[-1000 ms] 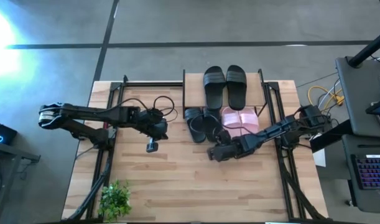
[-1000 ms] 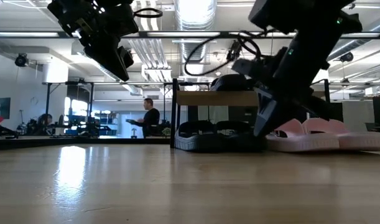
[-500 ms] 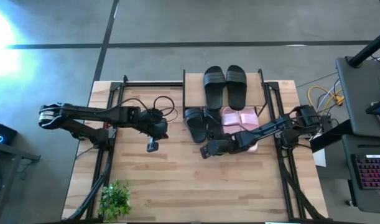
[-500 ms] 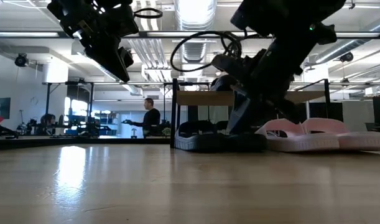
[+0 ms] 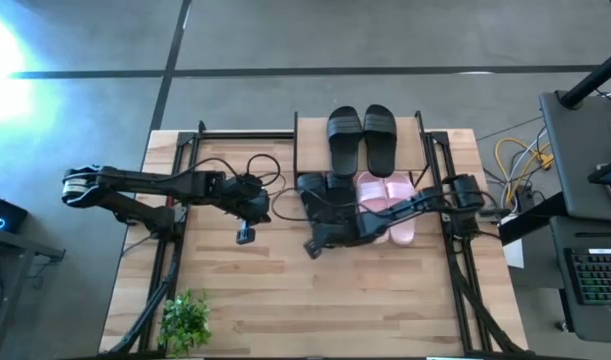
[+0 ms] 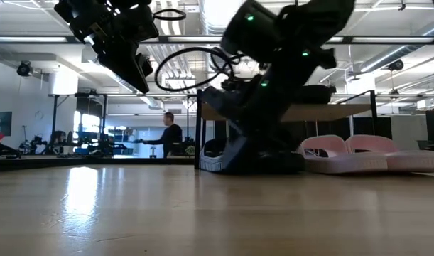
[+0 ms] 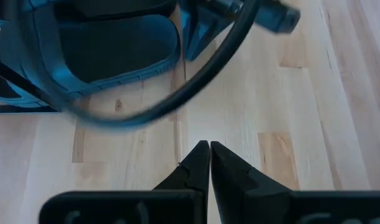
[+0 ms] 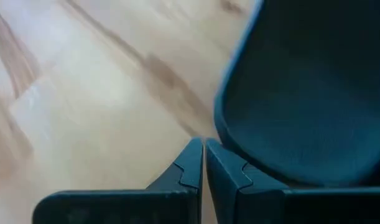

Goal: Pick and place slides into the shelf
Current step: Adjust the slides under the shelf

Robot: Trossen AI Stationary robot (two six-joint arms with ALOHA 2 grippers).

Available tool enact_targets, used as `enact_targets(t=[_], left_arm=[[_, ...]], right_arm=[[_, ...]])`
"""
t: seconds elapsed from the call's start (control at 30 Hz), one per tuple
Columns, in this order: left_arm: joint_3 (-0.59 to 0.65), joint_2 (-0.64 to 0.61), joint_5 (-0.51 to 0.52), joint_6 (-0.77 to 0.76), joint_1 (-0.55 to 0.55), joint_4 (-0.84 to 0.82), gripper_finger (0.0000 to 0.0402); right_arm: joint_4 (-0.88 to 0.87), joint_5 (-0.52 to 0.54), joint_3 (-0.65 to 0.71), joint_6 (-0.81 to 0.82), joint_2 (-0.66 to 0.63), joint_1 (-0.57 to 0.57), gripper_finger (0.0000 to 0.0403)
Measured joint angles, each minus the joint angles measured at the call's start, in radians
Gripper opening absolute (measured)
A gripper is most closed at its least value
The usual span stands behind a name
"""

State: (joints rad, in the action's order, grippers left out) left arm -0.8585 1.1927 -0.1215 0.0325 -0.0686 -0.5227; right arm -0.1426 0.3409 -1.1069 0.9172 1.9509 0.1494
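**Right arm at the black slides in front of the shelf**

The shelf (image 5: 357,122) stands at the table's far edge, one black pair (image 5: 363,138) already set on its plank top. Just in front of it, on the tabletop (image 5: 285,300), lie two more black slides (image 5: 320,198) and, beside them, the pale pink pair (image 5: 388,190).

The right gripper (image 5: 312,246) is held low at the near end of the black slides, fingers pressed together and empty (a dark sole edge sits right beside the tips). A good pick would probably need the fingers opened first, then closed across the strap or sole edge.

The left gripper (image 5: 244,236), closed and empty, hangs clear to the left.
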Motion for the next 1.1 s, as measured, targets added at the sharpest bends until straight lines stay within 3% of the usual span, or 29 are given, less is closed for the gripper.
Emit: enact_targets(t=[0.37, 0.57, 0.73, 0.97, 1.1], left_arm=[[0.000, 0.000, 0.000, -0.001, 0.000, -0.004, 0.0000], [0.000, 0.000, 0.004, -0.001, 0.000, -0.010, 0.0000], [0.001, 0.000, 0.006, -0.001, 0.000, -0.009, 0.0000], [0.002, 0.000, 0.024, 0.000, 0.000, -0.009, 0.0000], [0.003, 0.000, 0.027, 0.007, 0.000, -0.009, 0.0000]], right_arm=[[-0.094, -0.012, -0.188, -0.159, 0.085, -0.080, 0.0013], [-0.176, -0.115, -0.192, -0.159, 0.034, -0.089, 0.0013], [-0.202, -0.201, -0.163, -0.129, -0.062, -0.079, 0.0013], [-0.365, -0.256, -0.036, 0.069, -0.166, -0.066, 0.0013], [-0.366, -0.291, 0.060, 0.161, -0.178, -0.048, 0.0013]])
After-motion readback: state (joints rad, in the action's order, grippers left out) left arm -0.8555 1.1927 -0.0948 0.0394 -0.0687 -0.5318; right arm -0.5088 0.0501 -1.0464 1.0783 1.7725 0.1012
